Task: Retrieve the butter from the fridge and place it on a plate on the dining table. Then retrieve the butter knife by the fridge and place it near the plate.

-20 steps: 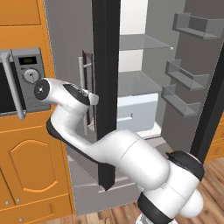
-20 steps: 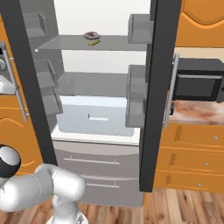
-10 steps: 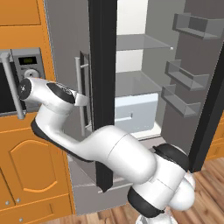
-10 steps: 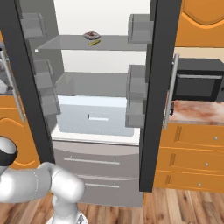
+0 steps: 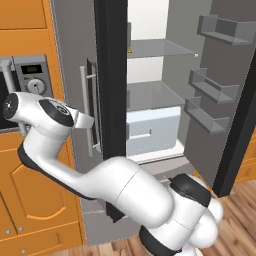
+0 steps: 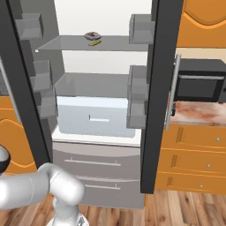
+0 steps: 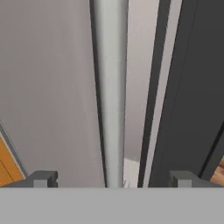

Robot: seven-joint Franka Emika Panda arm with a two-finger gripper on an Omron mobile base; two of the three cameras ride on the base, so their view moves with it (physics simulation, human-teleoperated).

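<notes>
The fridge (image 6: 99, 152) stands with both upper doors swung wide. The butter (image 6: 94, 43), a small pale-yellow stick, lies on the upper glass shelf (image 6: 66, 44) beside a reddish-brown food item (image 6: 92, 35). My gripper (image 7: 112, 179) is open, level with the left door's vertical bar handle (image 7: 109, 87), which runs between the fingertips (image 7: 43, 178) without touching them. In the left base view the gripper (image 5: 85, 120) points at that handle (image 5: 83, 95). The plate, the dining table and the butter knife are out of view.
A wall oven with a dial (image 5: 30, 87) sits in orange cabinets left of the fridge. To the right, a dark microwave (image 6: 196, 84) stands on a marbled counter (image 6: 198, 112) over orange drawers (image 6: 194, 159). A white crisper drawer (image 6: 97, 117) fills the fridge's lower compartment.
The jaws have opened and let go of the left door's handle. The hand has drawn back a little to the left, and the door stands slightly wider.
</notes>
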